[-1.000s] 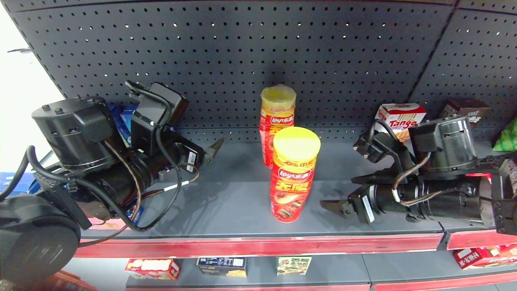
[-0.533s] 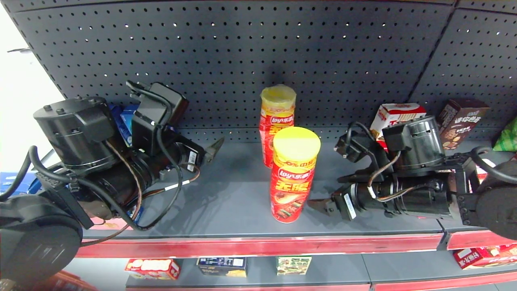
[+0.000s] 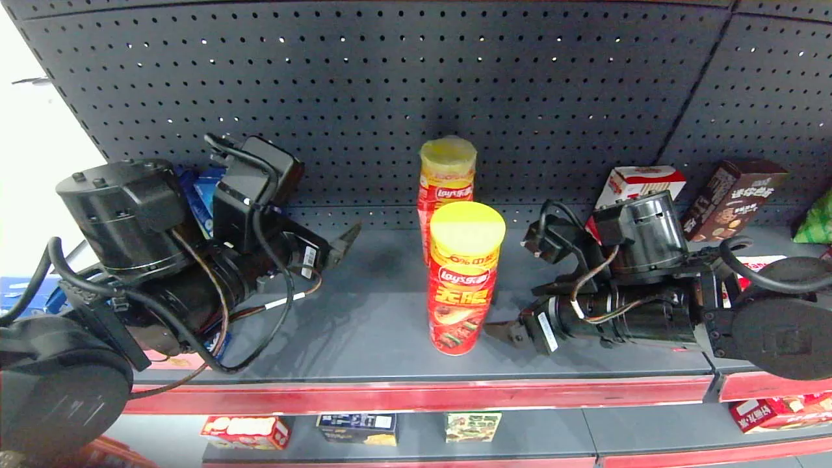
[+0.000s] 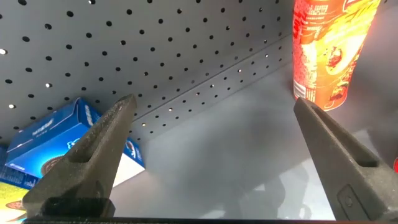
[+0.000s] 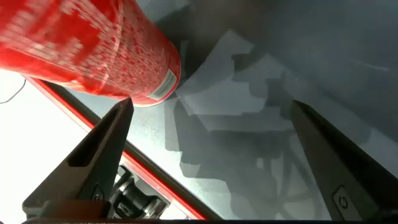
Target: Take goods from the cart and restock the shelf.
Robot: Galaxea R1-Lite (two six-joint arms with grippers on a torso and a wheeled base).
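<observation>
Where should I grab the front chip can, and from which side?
Probably around the mid-body of the front chip can, coming in level from the robot's right. It stands upright, a plain cylinder, with the rear can close behind, so a side grasp fits. The open right hand sits low beside its base; gripping higher should tip it less.

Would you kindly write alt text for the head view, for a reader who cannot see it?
A front can and a back can of chips, red with yellow lids, stand on a grey shelf before a pegboard. The open left gripper lies to their left; the open right gripper points at the front can's base.
</observation>
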